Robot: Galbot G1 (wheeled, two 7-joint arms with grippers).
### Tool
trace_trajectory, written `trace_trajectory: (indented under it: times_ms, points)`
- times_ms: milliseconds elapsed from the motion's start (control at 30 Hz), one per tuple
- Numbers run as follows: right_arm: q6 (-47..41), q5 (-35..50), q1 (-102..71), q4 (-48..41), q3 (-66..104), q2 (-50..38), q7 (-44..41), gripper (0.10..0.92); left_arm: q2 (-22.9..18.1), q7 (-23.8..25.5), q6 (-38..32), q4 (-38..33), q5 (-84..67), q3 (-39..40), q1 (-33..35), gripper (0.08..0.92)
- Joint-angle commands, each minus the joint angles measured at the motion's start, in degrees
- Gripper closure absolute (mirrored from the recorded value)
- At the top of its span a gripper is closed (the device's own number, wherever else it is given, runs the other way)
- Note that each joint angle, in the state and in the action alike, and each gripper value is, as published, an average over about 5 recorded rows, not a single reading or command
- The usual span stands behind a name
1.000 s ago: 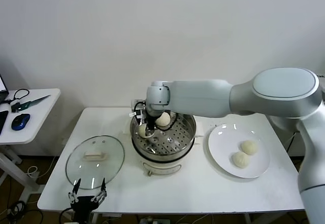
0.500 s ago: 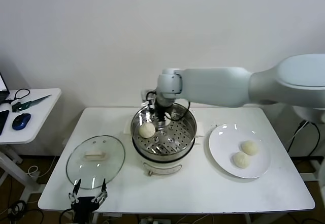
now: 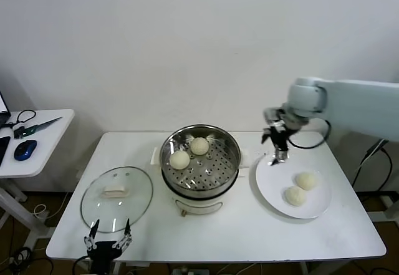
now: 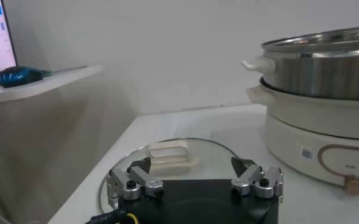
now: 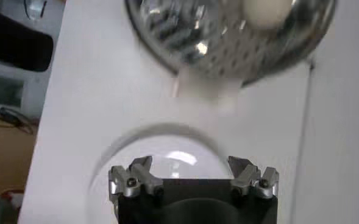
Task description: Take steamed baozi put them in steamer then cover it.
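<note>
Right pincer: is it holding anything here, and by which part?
Nothing is held. The right pincer is open and empty above the plate's far edge; the left pincer is open at the table's near edge.

Pale grey right arm (image 3: 349, 103), black cable, black metal-tipped tool (image 3: 277, 145).

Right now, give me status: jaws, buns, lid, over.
Right gripper open, empty, above white plate. Left gripper open, parked near clear glass lid. Two cream-white buns in steel steamer, two more buns on plate. Nothing blocking.
</note>
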Motion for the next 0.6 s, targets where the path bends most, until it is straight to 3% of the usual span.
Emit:
trace_trajectory:
  times_ms: [33, 600]
  points:
    - [2.9, -13.6, -18.1, -0.9, 11.2, -15.0, -2.6, 0.203, 0.0, 0.0, 0.0, 0.0, 0.0, 0.0, 0.0, 0.177]
    - [2.3, -19.4, -38.2, -11.2, 29.4, -9.0, 1.5, 0.203, -1.2, -0.1, -0.1, 0.4, 1.0, -0.4, 0.8, 0.177]
